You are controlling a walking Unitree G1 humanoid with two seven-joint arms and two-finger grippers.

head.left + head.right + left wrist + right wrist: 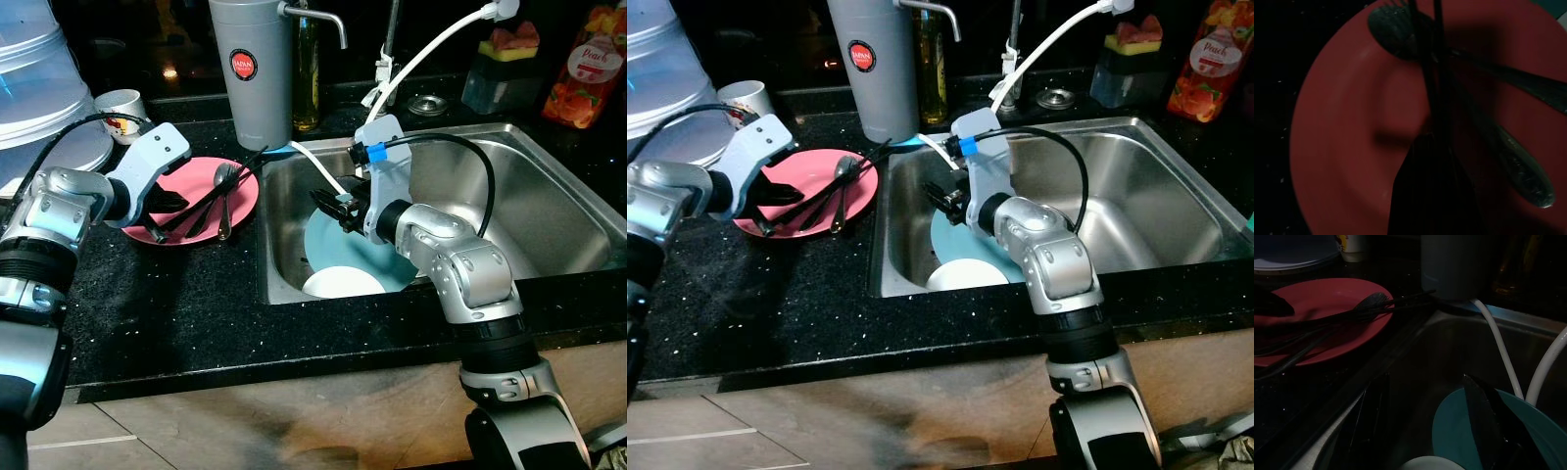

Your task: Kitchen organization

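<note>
Here, black speckled surface (176, 304) carries pink plate (240, 196) beside steel sink (549, 186). Left tool (162, 223) grips chopsticks (211, 196); right tool (331, 203) spread above teal plate (343, 250).

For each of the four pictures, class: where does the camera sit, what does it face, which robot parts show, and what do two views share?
Left eye: head, looking down at the sink; both silver arms show.
Right eye: same scene; left gripper over the pink plate, right gripper above the teal plate.
Left wrist: close above the pink plate, fork and spoon; its black fingers show.
Right wrist: above the sink, facing both plates; two fingers show.
Both wrist views share the pink plate.
</note>
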